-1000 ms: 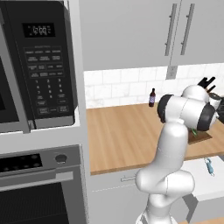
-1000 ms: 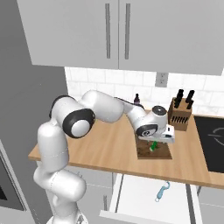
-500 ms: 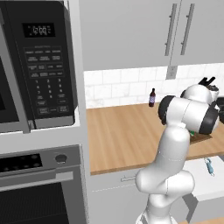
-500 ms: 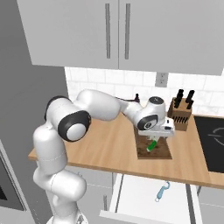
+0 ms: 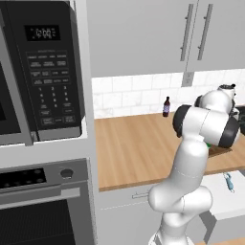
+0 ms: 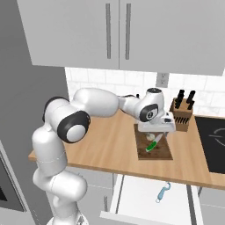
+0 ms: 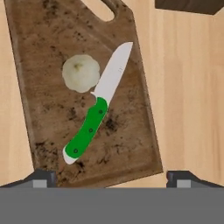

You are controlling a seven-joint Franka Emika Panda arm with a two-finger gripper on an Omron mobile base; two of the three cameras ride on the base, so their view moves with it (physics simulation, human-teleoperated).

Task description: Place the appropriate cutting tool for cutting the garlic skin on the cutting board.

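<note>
The green-handled knife (image 7: pixel 94 118) lies flat on the dark brown cutting board (image 7: pixel 43 43), its silver blade pointing toward the board's handle end. The pale garlic (image 7: pixel 81 73) rests on the board just beside the blade. My gripper (image 7: pixel 112 178) hovers above the board's near edge, open, with nothing between its fingers. From the right base view, the gripper (image 6: pixel 157 131) hangs a short way over the knife (image 6: pixel 154 143), the garlic (image 6: pixel 151 136) and the board (image 6: pixel 165 151).
A wooden knife block (image 6: pixel 182 115) with black handles stands just behind the board. A dark cooktop (image 6: pixel 213 140) lies to the right. A blue-handled tool (image 6: pixel 163 192) sits in the open drawer below the counter edge. A dark bottle (image 5: pixel 166 106) stands by the backsplash.
The hand has risen a little above the board with its jaws staying wide. The knife and garlic lie still on the board.
</note>
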